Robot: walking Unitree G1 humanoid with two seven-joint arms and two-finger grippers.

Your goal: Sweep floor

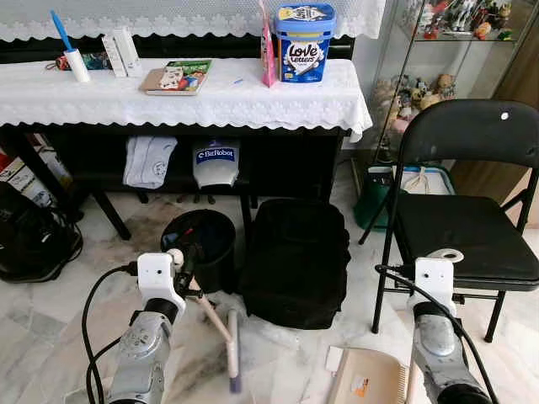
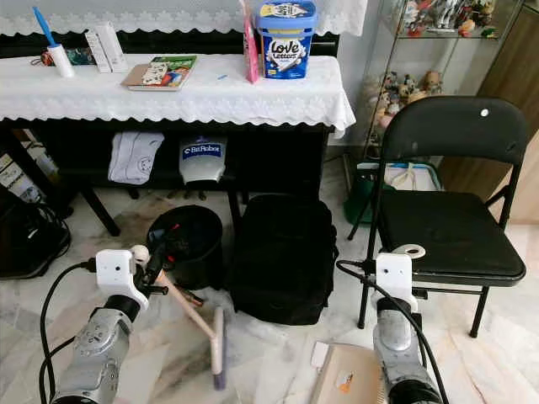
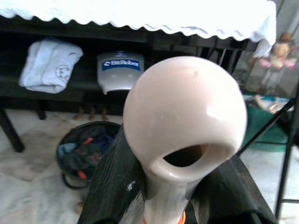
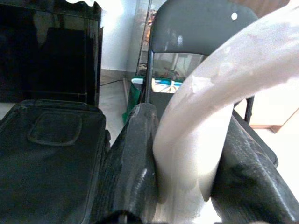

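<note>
Your left claw (image 3: pixel 163 205) is clamped tight on the cream handle of the hand broom (image 1: pixel 221 332), just below its rounded, hollow end knob. From there the handle slants down and forward to the brush head, which rests low over the marble floor (image 1: pixel 50 337) in front of the black backpack (image 1: pixel 296 261). Your right claw (image 4: pixel 187 186) is likewise closed, on the pale curved handle of the dustpan (image 1: pixel 370 379), whose beige pan sits low near the floor, just beside the front leg of the folding chair (image 1: pixel 472 227).

Beyond the broom stands a black bin (image 1: pixel 202 244), touching or nearly touching the backpack, and both crowd the space under the surface (image 1: pixel 168 101) with the lace cloth. A blue tub (image 1: pixel 305 42) and a book (image 1: pixel 177 76) sit up on it, well clear of your arms.

Watch the room you have. The brush head is close to the backpack and the bin, so a wide stroke will probably catch one of them and shove it, or tip the bin and spill what is inside. The dustpan arm is hemmed in by the chair leg; swinging it outward could knock the chair. Cables loop from both wrists, and a hard twist might snag them. You hold the broom near its very end, so heavy pressure on the floor may lever it loose.
</note>
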